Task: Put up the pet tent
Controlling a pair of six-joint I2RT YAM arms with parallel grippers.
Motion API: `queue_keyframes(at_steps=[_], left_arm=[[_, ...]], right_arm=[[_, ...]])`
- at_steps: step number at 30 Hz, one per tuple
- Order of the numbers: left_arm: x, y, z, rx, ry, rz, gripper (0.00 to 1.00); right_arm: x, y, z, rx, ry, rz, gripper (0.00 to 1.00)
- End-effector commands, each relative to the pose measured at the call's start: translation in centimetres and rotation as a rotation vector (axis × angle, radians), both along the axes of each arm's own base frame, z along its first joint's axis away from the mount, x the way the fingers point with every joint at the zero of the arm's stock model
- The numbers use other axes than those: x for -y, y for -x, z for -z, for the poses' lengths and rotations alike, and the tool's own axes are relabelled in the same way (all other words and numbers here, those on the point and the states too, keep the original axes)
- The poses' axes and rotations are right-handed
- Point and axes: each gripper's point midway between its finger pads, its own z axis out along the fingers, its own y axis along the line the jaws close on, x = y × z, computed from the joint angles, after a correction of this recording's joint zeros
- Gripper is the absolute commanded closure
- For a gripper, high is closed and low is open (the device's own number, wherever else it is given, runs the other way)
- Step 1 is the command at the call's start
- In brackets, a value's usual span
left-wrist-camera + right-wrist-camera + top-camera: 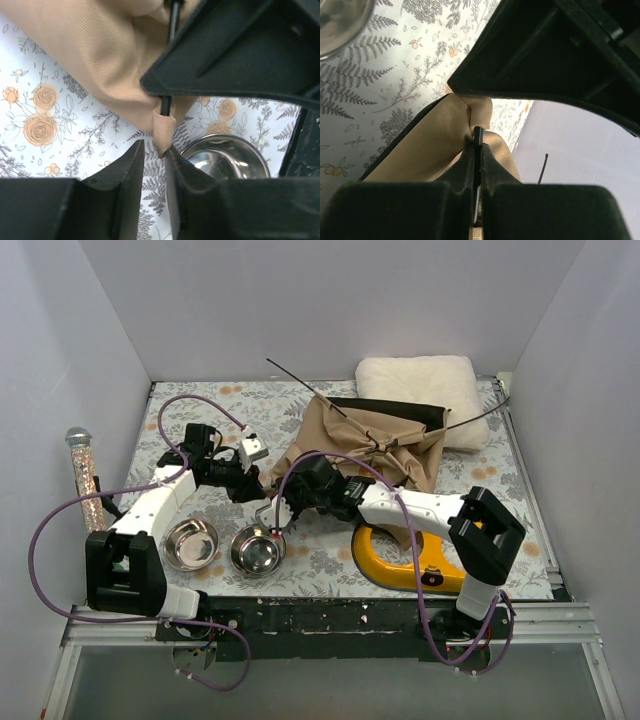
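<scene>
1. The pet tent (pixel 370 445) lies collapsed in a tan heap at the far middle of the table (pixel 318 558). Its far right side lies against a cream cushion (pixel 420 385) in the far right corner.
2. Two thin black rods stick out of the heap, one toward the far left and one toward the far right.
3. The left fingers (pixel 125 172) stand a narrow gap apart. The tent's near-left corner hangs at their tips and touches one of them.
4. The right fingers (pixel 492 172) are closed and pinch a thin black rod of the tent beside that corner.
5. Two steel bowls (pixel 190 543) sit by the near edge, and a yellow bowl stand (pixel 395 565) lies near the near right corner.
</scene>
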Motion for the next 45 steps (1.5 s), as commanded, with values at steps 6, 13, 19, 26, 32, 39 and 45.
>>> queue_keyframes(at_steps=[6,13,19,26,32,39,45], left_arm=[[-4.5,-2.8,-5.0,0.043,0.126,-0.157,0.43],[-7.0,-5.1,-5.1,0.02,0.129,-0.276,0.34],[-7.8,-8.2,-6.6,0.03,0.154,-0.382,0.11],[-8.6,-12.1,-7.9,0.004,0.178,-0.461,0.03],[-8.5,-13.5,-7.9,-0.02,0.178,-0.471,0.03],[-7.9,-13.7,-8.6,-0.035,0.187,-0.479,0.02],[-5.9,-14.2,-11.7,0.048,0.154,-0.416,0.02]], right_arm=[[0.3,1.7,2.0,-0.133,0.023,0.042,0.99],[-1.5,-0.5,1.1,-0.245,-0.012,0.204,0.72],[-1.5,0.0,-0.9,-0.366,-0.014,0.255,0.34],[-0.8,2.4,-3.5,-0.539,-0.062,0.251,0.29],[-1.2,2.1,-2.3,-0.563,-0.016,0.274,0.24],[-2.4,2.5,-6.4,-0.586,-0.071,0.177,0.21],[2.7,-1.4,-15.9,-0.864,-0.437,0.415,0.23]])
